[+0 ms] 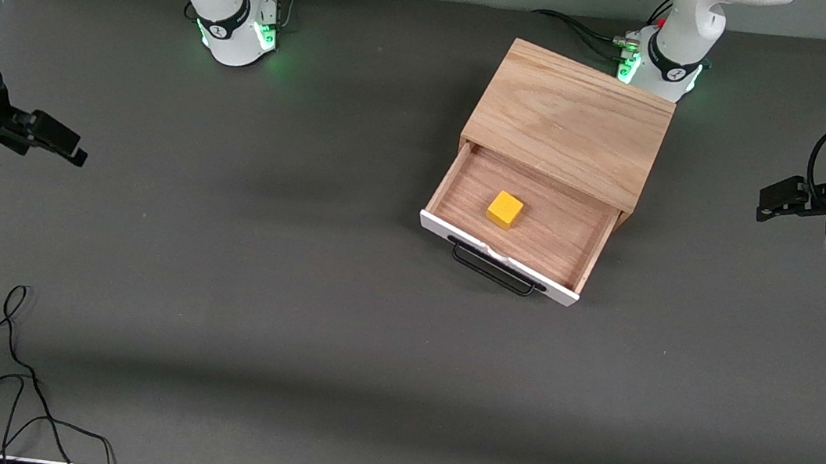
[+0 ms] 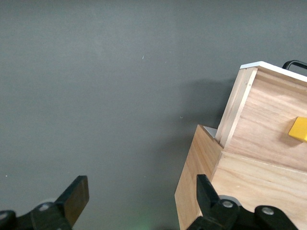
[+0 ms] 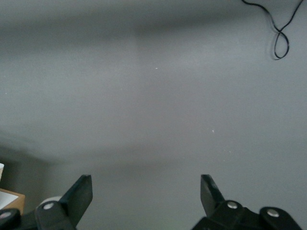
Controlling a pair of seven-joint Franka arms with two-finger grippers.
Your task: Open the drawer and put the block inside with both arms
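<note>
The drawer (image 1: pixel 539 228) of the light oak box (image 1: pixel 569 117) is pulled open, with its white front panel (image 1: pixel 497 252) and black bar handle (image 1: pixel 493 272) toward the front camera. The yellow block (image 1: pixel 504 209) lies on the drawer's wooden floor. My left gripper (image 1: pixel 775 199) is open and empty, up in the air off the box's side at the left arm's end of the table. In the left wrist view its gripper (image 2: pixel 141 196) frames bare table, with the box (image 2: pixel 199 182), the drawer (image 2: pixel 268 115) and the block (image 2: pixel 299 129) beside it. My right gripper (image 1: pixel 60 140) is open and empty over the table at the right arm's end, as the right wrist view (image 3: pixel 146 194) also shows.
A loose black cable (image 1: pixel 10 372) lies on the grey table near the front camera at the right arm's end; it also shows in the right wrist view (image 3: pixel 280 43). The two green-lit bases (image 1: pixel 241 29) (image 1: pixel 658 65) stand along the table's edge farthest from the front camera.
</note>
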